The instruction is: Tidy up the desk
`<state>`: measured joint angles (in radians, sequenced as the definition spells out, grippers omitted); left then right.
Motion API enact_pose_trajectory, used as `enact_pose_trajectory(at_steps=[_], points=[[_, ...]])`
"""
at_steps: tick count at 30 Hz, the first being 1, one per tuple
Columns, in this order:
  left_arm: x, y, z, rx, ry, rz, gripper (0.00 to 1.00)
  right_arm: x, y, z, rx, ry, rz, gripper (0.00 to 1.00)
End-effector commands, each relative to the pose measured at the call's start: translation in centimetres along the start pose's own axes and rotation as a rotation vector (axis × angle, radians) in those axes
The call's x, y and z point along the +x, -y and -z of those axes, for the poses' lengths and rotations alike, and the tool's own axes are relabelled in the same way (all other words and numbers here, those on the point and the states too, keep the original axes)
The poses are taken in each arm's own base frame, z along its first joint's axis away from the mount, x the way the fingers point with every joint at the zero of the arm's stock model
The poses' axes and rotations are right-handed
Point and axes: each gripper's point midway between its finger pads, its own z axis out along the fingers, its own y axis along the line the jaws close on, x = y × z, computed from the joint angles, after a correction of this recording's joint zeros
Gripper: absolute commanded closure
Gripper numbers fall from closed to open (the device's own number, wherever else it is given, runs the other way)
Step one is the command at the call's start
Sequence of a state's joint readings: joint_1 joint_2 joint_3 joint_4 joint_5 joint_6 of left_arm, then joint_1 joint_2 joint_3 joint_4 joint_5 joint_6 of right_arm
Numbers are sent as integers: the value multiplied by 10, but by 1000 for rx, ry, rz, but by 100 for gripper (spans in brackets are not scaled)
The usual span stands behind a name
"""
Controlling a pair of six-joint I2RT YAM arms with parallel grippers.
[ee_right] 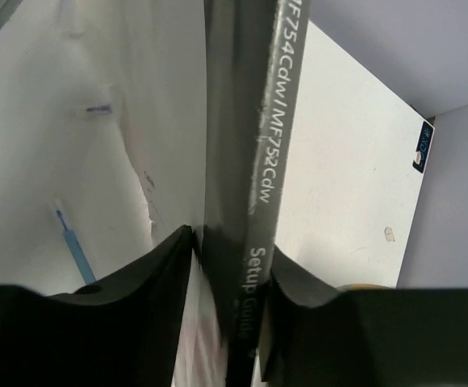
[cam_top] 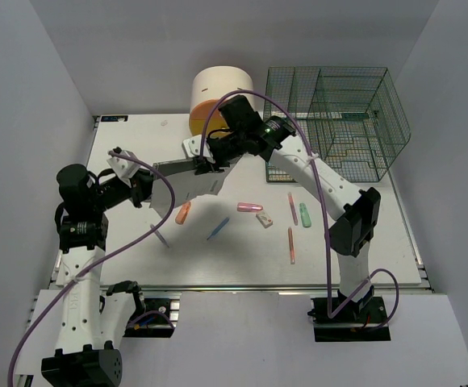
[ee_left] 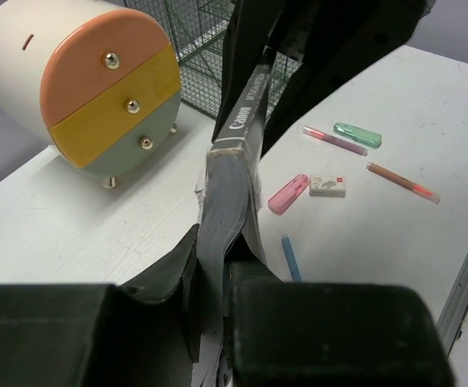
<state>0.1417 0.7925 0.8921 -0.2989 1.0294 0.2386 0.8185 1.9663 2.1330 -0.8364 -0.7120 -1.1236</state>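
Observation:
A grey-and-white setup-guide booklet [cam_top: 190, 184] hangs in the air above the left middle of the white desk [cam_top: 363, 250], held at both ends. My left gripper [cam_top: 155, 185] is shut on its loose-page end, and the left wrist view shows the booklet [ee_left: 230, 185] pinched in the left gripper [ee_left: 212, 298]. My right gripper [cam_top: 210, 157] reaches over from the right. In the right wrist view the booklet's printed spine [ee_right: 254, 121] runs down into the right gripper [ee_right: 230, 274], whose pads press both sides of it.
A cream, orange and yellow drawer box [cam_top: 218, 93] and a green wire mesh organizer [cam_top: 339, 117] stand at the back. Loose on the desk lie an orange highlighter [cam_top: 183, 213], a blue pen [cam_top: 218, 229], a pink highlighter [cam_top: 249, 207], a small white box [cam_top: 264, 218], a green highlighter [cam_top: 305, 214] and a red pen [cam_top: 290, 245].

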Motion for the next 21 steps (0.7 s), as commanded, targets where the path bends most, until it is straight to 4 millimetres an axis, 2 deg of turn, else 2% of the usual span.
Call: enact_pose_trajectory(at_steps=[1, 2, 4, 5, 7, 8, 9, 11, 12, 13, 15, 17, 19, 21], points=[[-53, 1, 4, 3, 115, -173, 100, -5, -3, 2, -14, -2, -30, 63], [-52, 0, 4, -1, 113, -170, 100, -5, -3, 3, -12, -1, -31, 66], [-48, -1, 4, -10, 107, -162, 100, -5, -1, 5, -1, -5, -32, 79], [-47, -2, 4, -13, 105, -156, 100, -7, 1, 8, 8, -7, -31, 89], [-44, -7, 3, -39, 99, -146, 99, -6, 2, 12, 17, -11, -40, 99], [-44, -9, 4, -55, 97, -146, 96, -8, 2, 12, 17, -10, -44, 100], [-43, -12, 4, -71, 92, -142, 88, -8, 3, 15, 26, -11, -59, 100], [-41, -22, 7, -139, 80, -136, 82, -8, 8, 22, 54, -15, -78, 100], [-39, -26, 8, -162, 74, -129, 77, 0, 16, 33, 91, -27, -132, 100], [-38, -35, 10, -219, 65, -120, 64, -8, 18, 30, 101, -12, -136, 100], [-37, -42, 14, -275, 58, -108, 56, -5, 27, 42, 154, -17, -222, 100], [-36, -57, 23, -367, 48, -81, 44, -10, 34, 52, 195, -7, -252, 100], [-39, -63, 27, -422, 54, -56, 30, -3, 38, 64, 230, -13, -311, 100], [-43, -73, 33, -491, 66, -50, 27, -1, 36, 75, 246, -16, -335, 100]])
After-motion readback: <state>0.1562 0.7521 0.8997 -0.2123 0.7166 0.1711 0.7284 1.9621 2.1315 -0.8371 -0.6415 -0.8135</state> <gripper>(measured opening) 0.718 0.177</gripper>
